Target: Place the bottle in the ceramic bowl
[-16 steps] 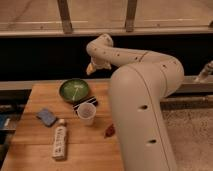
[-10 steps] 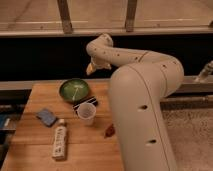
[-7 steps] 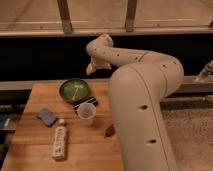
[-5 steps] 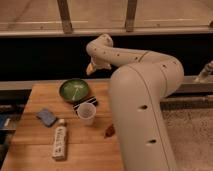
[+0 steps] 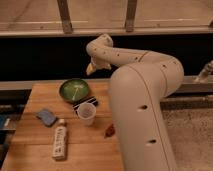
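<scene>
Your gripper point(image 5: 92, 67) hangs at the ceramic bowl's point(image 5: 75, 90) 1 o'clock, jaws wide and empty. The bottle point(image 5: 60, 142) lies at the gripper's 7 o'clock on the bench point(image 5: 95, 152), long axis 12-to-6.

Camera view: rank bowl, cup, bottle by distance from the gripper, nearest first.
The gripper hangs above the back edge of the table.
1. bowl: just below it, at the back.
2. cup: mid-table.
3. bottle: lying near the front edge.
</scene>
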